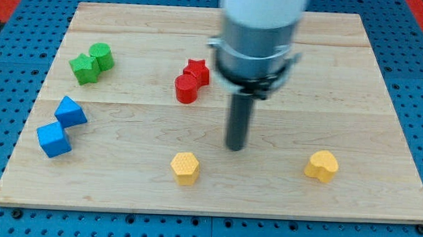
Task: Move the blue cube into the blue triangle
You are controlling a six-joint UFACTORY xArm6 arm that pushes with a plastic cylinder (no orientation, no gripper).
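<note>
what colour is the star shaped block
Red; the star block shows in the camera view, the only one.

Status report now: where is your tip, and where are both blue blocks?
My tip mid-board, touching nothing. Blue cube touching blue triangle, view's left. Path clear.

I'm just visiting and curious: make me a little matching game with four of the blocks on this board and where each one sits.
Things:
1. blue cube
2. green blocks
3. red star
4. yellow heart

Places:
A. the view's bottom right
B. the view's top left
C. the view's bottom left, touching the blue triangle
D. near the middle, up and left of my tip

Pairs: 1-C, 2-B, 3-D, 4-A
</note>
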